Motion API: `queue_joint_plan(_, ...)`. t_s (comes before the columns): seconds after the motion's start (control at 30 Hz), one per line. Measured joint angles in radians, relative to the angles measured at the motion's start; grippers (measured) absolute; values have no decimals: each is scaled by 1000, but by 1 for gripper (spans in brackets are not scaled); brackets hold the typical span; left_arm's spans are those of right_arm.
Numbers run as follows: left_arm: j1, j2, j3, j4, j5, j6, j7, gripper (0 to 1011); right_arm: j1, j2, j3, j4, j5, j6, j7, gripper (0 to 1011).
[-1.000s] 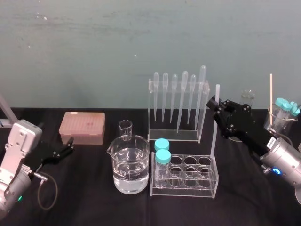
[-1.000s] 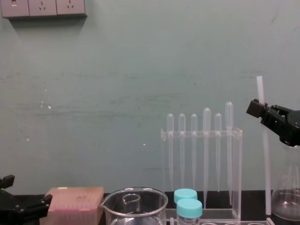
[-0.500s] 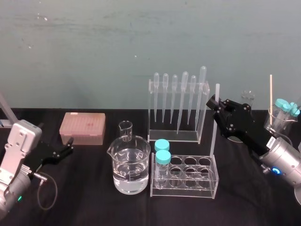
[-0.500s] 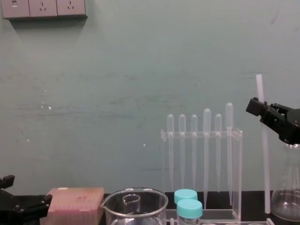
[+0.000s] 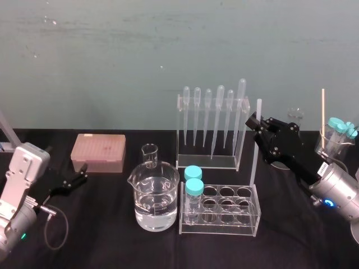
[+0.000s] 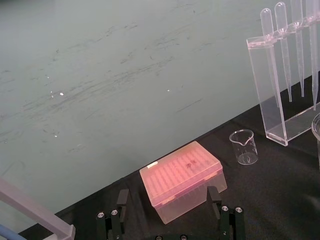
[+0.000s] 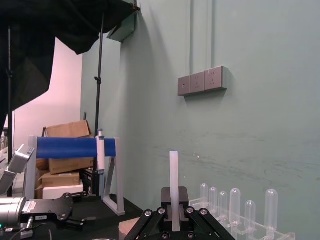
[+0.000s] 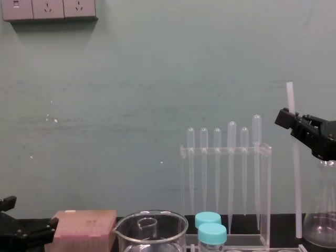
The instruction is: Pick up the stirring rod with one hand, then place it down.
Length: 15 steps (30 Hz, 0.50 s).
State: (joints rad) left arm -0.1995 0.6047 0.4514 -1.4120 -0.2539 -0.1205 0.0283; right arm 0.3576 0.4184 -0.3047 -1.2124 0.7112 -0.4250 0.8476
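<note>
Slight rise since a second ago: long, thin, translucent white stirring rod hangs upright just right of the clear acrylic pipette stand, pinched high up by the black right gripper; pick-up looks done, set-down remains. Clear test-tube rack in front of the stand looks close under the rod's lower end and may crowd the descent; black left gripper idles spread open far left of it

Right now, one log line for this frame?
right gripper: shut on stirring rod, upright | left gripper: open, parked near pink tip box | phase: held, not placed
</note>
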Motion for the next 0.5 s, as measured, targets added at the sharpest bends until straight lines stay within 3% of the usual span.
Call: queue_joint_plan(0.5, 0, 0, 0, 0, 0, 0, 0, 1000, 0, 0, 0, 0, 0, 0, 0, 71)
